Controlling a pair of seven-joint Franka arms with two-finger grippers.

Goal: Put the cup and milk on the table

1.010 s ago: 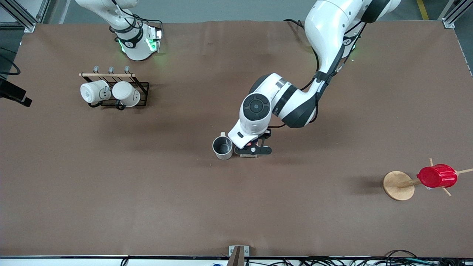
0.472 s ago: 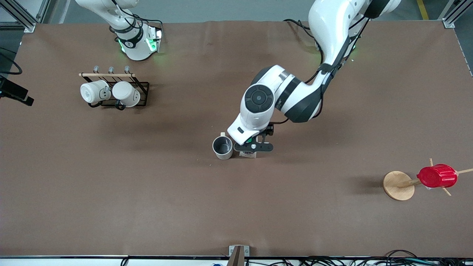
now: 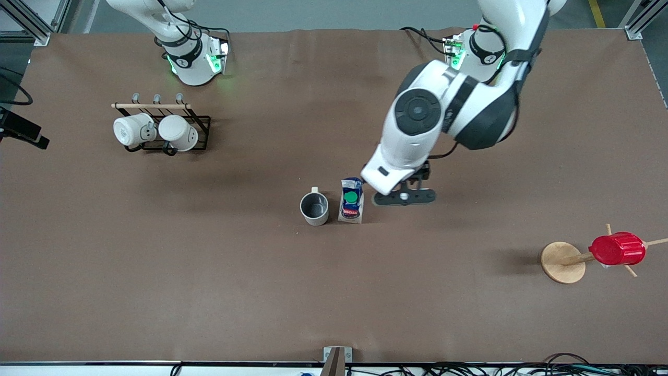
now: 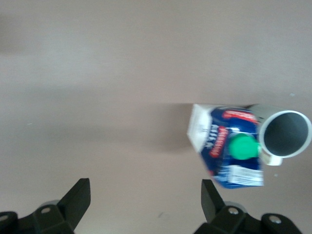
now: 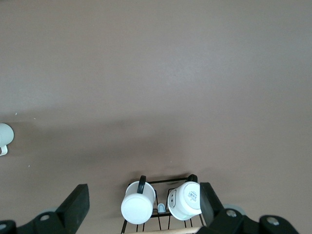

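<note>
Milk (image 3: 352, 206) stands beside cup (image 3: 314, 208); red label lettering seems unreadable.

Both arms are glossy white with rounded shells and black bands at the joints. The left arm (image 3: 417, 125) shows a round dark grey cap, black cables and a black gripper (image 3: 404, 198). Green lights glow at both bases, upper frame.

My milk (image 3: 352, 207) is blue and white, green-capped, with a red band. The cup (image 3: 314, 209) is cream outside, grey inside. The table (image 3: 209, 271) is plain brown.
</note>
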